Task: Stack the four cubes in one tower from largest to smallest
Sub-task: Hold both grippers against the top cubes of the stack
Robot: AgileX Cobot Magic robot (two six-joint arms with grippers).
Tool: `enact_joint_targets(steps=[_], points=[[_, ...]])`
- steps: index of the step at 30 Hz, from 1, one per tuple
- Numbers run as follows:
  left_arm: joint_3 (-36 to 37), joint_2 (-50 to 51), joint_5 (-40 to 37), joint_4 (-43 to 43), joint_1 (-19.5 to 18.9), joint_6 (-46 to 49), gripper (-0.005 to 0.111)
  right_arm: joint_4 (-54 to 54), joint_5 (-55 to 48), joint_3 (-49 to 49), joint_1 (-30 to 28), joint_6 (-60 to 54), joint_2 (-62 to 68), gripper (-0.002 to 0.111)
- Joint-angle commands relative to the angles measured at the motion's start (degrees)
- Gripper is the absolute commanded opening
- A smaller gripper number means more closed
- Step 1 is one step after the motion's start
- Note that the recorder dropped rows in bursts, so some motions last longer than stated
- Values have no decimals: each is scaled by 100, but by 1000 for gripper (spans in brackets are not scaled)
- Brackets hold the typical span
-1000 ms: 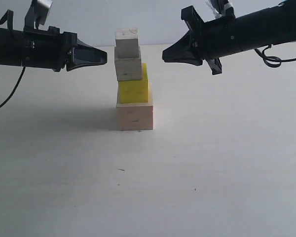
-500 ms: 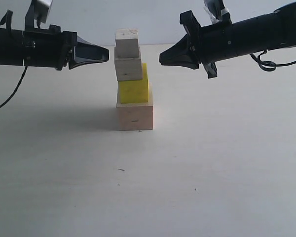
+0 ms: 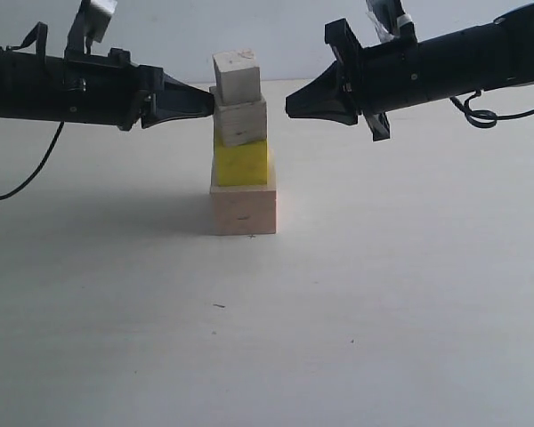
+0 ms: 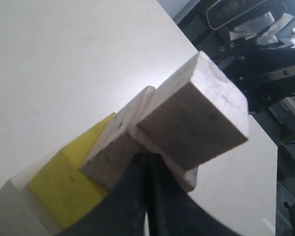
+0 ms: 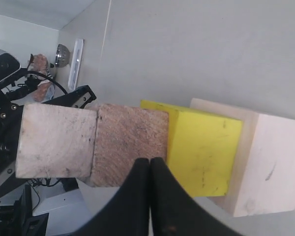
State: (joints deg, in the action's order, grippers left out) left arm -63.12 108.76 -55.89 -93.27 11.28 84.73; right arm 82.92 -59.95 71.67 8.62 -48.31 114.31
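Observation:
The tower stands mid-table: the largest pale wood cube (image 3: 243, 210) at the bottom, the yellow cube (image 3: 241, 163) on it, then the medium wood cube (image 3: 241, 121) and the smallest wood cube (image 3: 235, 76) on top, both turned slightly askew. My left gripper (image 3: 210, 103) is shut and its tip touches the medium cube's left side (image 4: 113, 150). My right gripper (image 3: 290, 107) is shut and hangs a short way right of the tower, level with the medium cube (image 5: 130, 142). Neither holds anything.
The white table (image 3: 383, 294) spreads around the tower, with a pale wall behind. A black cable (image 3: 18, 173) droops from the left arm. Dark equipment shows past the table's edge (image 4: 265, 59) in the left wrist view.
The left gripper has moved right and met the medium cube, nudging the two upper cubes rightward and twisting them. The right gripper has barely moved.

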Motion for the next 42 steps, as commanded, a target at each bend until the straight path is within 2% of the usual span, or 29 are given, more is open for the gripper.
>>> enact_joint_targets(steps=[1, 9, 42], points=[[-36, -11, 194, -88, 5, 44, 0, 65, -96, 29, 35, -66, -4, 0], [-36, -11, 235, -88, 5, 54, 0, 91, 23, 29, 370, -157, 98, 0], [-36, -11, 236, -65, 5, 70, 0, 141, -286, 29, 370, -105, 151, 0]])
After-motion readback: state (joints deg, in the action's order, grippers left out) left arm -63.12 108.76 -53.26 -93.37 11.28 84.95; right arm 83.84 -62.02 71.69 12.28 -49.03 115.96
